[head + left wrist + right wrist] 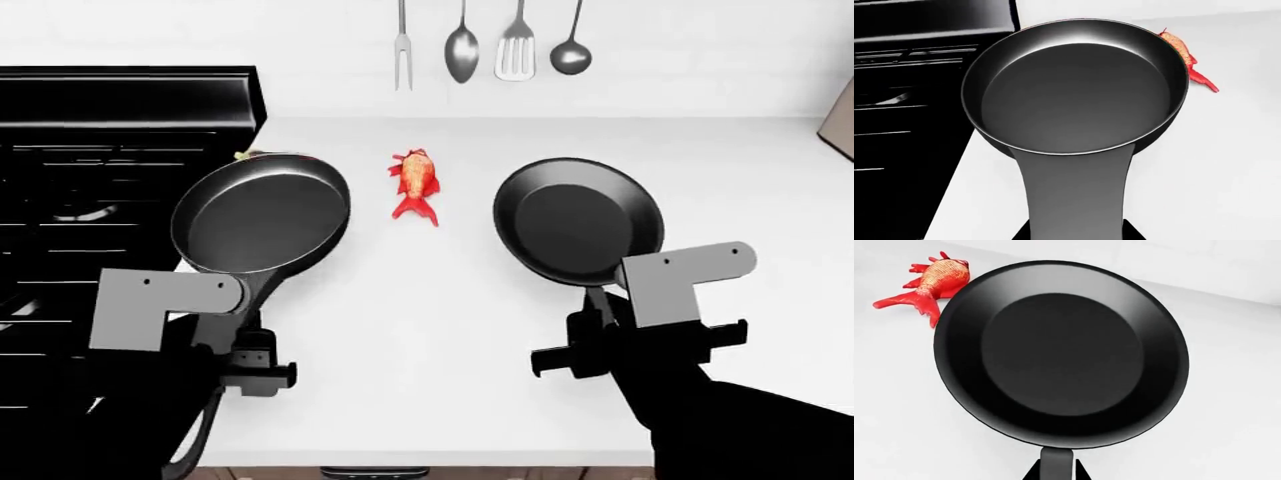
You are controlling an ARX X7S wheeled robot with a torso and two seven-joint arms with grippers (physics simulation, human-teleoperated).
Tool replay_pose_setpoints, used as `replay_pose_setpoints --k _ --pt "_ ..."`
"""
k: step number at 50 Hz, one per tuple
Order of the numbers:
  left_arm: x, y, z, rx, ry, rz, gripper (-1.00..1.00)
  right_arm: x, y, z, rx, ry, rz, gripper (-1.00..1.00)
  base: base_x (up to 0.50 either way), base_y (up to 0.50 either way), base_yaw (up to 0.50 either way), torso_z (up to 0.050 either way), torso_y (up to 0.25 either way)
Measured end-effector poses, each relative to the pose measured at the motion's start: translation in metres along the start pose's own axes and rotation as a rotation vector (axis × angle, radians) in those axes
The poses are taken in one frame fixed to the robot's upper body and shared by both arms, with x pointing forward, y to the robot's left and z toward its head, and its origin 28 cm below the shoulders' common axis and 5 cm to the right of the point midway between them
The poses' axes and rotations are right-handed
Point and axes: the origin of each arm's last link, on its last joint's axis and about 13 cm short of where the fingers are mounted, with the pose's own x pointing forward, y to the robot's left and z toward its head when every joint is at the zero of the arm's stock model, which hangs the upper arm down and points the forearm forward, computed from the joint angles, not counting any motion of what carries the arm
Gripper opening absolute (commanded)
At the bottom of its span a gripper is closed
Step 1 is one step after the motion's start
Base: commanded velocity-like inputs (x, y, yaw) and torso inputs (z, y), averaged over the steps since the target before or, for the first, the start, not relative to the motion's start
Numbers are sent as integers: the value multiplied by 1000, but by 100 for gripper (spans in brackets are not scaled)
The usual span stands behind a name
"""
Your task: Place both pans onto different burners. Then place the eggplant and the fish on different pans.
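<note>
both jaws pinch pan handles: left pan (262, 215) beside the stove (107, 170), right pan (578, 221) right of it; swinging could clip the fish (416, 186).

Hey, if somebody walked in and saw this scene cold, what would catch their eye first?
Probably the two black pans held up over the white counter, the left pan beside the stove in the left gripper, the right pan in the right gripper. Next, the bright red-orange fish lying on the counter between them, the only strong color here.
</note>
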Motion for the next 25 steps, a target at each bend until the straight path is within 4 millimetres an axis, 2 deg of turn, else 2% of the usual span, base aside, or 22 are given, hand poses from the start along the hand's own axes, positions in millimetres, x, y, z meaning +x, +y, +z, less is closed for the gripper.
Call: replay_pose_setpoints --k 7,17,25 --pt "-14 -1 6 11 -52 -10 -100 -3 0 1 -7 -18 7 -100 0 0 0 1 3" --pt "-23 0 10 18 -88 -17 -100 -6 1 3 -17 -36 22 -100 -498 0 0 1 3" --pt "-25 0 10 22 -95 -23 -100 -8 2 3 -19 -51 37 -100 0 0 0 1 1"
